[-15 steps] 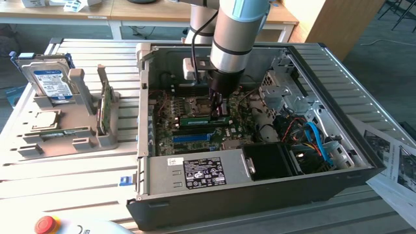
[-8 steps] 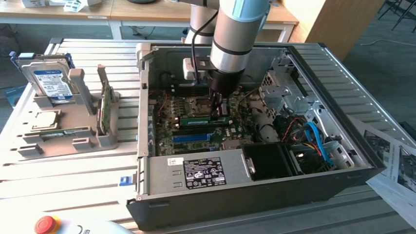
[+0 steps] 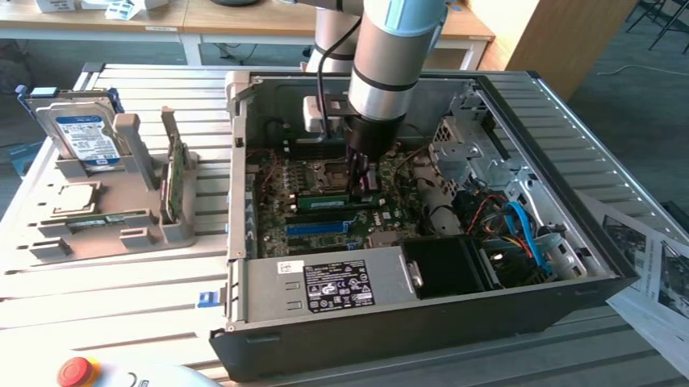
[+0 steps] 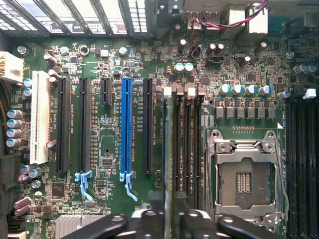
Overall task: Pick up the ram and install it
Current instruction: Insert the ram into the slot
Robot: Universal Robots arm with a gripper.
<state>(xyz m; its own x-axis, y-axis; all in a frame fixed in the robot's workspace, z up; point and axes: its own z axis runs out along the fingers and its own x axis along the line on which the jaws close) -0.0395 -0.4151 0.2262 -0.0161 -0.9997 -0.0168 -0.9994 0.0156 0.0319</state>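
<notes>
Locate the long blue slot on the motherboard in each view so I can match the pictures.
Exterior view: the blue slot lies on the motherboard, between the power supply and the CPU socket.
Wrist view: the blue slot runs between two black slots.
Shared landmark: the CPU socket, with its metal frame, seen in both.

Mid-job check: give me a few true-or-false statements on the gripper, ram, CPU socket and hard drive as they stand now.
1. The gripper is inside the case, over the motherboard. True.
2. The ram lies outside the case. False: it stands on edge at the slots beside the CPU socket, under the gripper.
3. The CPU socket carries a cooler. False: it is bare.
4. The hard drive stands in the grey fixture outside the case. True.
</notes>
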